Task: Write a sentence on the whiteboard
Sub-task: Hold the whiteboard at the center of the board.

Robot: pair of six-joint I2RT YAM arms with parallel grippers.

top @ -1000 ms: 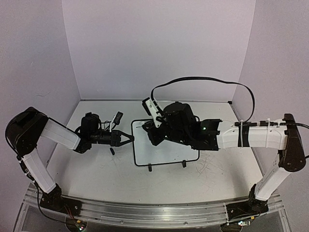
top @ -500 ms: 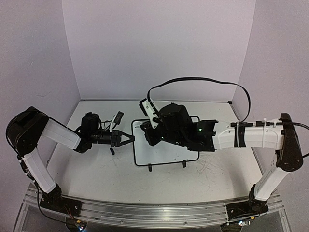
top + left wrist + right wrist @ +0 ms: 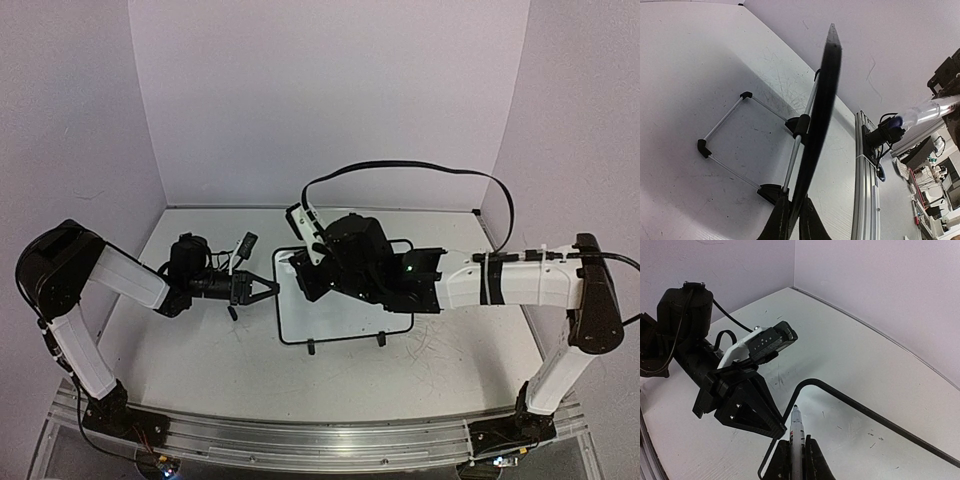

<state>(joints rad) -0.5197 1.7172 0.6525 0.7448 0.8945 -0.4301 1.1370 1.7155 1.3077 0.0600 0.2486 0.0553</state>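
**Both arms on whiteboard, marker at its corner**

Whiteboard (image 3: 345, 322) sits mid-frame in the top view, on the table (image 3: 200, 355), two black feet along its lower edge. Left wrist view shows it edge-on, propped on a stand (image 3: 724, 118) of silver rods with black feet.

Left gripper (image 3: 268, 288) comes in from the left of the frame, jaws pinched narrow on the board's left edge. Right gripper (image 3: 796, 447) sits over the board's upper left part, jaws clamped on a marker (image 3: 796, 432). The marker tip points at the board just inside the rounded frame corner. Can't tell if the tip touches. The right wrist covers the board's upper part in the top view.
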